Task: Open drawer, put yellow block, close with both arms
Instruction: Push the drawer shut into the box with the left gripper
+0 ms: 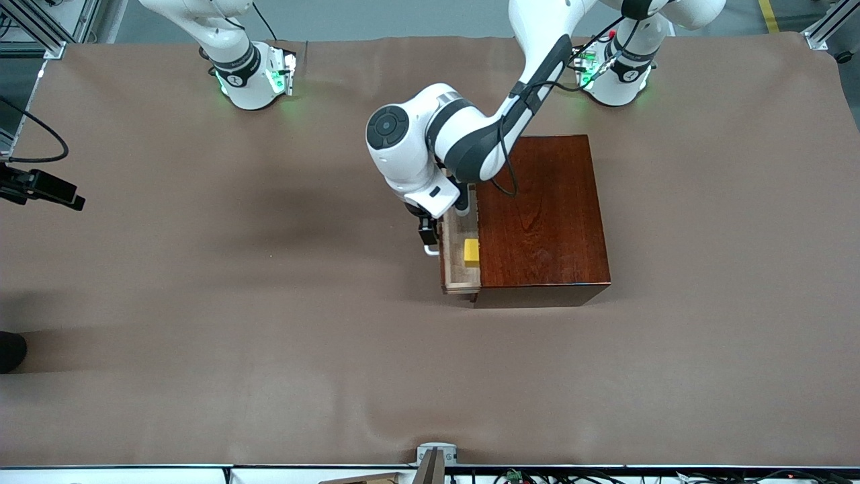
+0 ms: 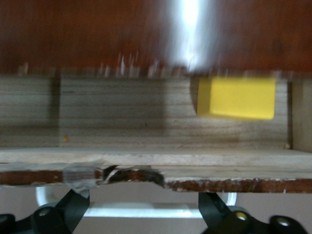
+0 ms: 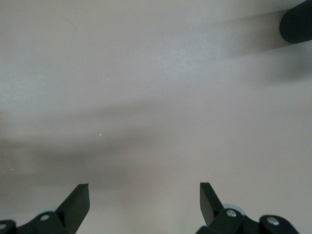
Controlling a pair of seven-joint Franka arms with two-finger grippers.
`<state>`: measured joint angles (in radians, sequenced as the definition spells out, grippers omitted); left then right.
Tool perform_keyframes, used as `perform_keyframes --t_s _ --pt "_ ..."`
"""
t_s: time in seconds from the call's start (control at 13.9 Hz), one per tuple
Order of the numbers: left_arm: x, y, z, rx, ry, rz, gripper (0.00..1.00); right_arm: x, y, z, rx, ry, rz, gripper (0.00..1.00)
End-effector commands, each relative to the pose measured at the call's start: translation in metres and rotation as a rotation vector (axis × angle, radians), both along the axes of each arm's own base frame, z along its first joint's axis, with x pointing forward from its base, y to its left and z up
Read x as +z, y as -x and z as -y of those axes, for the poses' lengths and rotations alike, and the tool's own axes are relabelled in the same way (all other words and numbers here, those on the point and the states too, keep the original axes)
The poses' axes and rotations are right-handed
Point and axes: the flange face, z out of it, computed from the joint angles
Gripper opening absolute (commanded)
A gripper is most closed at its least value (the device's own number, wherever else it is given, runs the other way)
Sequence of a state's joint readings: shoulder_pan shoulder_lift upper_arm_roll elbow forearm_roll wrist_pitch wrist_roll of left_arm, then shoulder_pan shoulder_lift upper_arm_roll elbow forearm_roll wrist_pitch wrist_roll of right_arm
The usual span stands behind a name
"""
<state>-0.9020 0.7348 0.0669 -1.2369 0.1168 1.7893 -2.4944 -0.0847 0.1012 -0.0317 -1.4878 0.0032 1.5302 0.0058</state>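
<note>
Mahogany-dark and glossy, the cabinet (image 1: 547, 215) stands on the brown table cover (image 1: 201, 336), toward the left arm's end of the table. Its drawer (image 1: 460, 259) is pulled partly out toward the right arm's end, showing a strip of pale-wood floor. The yellow block (image 1: 471, 251) lies on that floor, close against the cabinet body; the left wrist view shows it (image 2: 237, 97) resting flat on the pale wood just under the cabinet's dark edge. The white bar handle (image 1: 431, 251) juts from the drawer front, whose top edge is chipped (image 2: 131, 174) in the left wrist view. The left arm reaches from its base down to the drawer front, and the left gripper (image 1: 427, 232) sits at the handle. In the left wrist view its fingers (image 2: 73, 204) are spread wide, one on each side of the handle bar (image 2: 146, 210) along its length, and they do not close on it. The right arm waits, its green-lit base (image 1: 252, 74) and its gripper showing in the front view. The right gripper (image 3: 144, 202) hangs over bare table cover with its fingers parted and nothing between them.
</note>
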Motion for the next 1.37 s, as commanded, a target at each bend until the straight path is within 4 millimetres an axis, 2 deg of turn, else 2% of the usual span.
perform_keyframes --t_s 0.0,0.5,0.72,0.79,0.86,1.08,1.22,1.3 --pt "-0.003 -0.029 -0.047 0.021 -0.156 0.035 1.00 0.004 0.001 0.002 -0.011 0.007 0.005 1.00" --pt "-0.003 -0.036 -0.066 0.041 -0.236 0.027 1.00 0.004 0.001 0.002 -0.013 0.007 0.005 1.00" --pt "0.003 -0.034 -0.060 0.034 -0.222 0.032 1.00 0.004 0.001 0.000 -0.011 0.007 0.005 1.00" --pt "0.018 -0.033 -0.055 0.030 -0.196 0.049 1.00 0.004 0.001 0.000 -0.011 0.007 0.005 1.00" --pt "0.042 -0.032 -0.048 0.025 -0.157 0.076 1.00 0.004 0.001 -0.002 -0.010 0.005 0.005 1.00" --pt "0.098 -0.022 -0.035 0.006 -0.061 0.141 1.00 0.003 0.000 -0.004 -0.005 0.005 0.003 1.00" --pt "0.137 -0.021 -0.040 0.001 -0.010 0.176 1.00 0.003 0.000 -0.003 -0.007 0.006 0.003 1.00" --pt "0.150 -0.027 -0.048 -0.003 0.011 0.193 1.00 0.004 0.001 -0.004 -0.005 0.006 0.005 1.00"
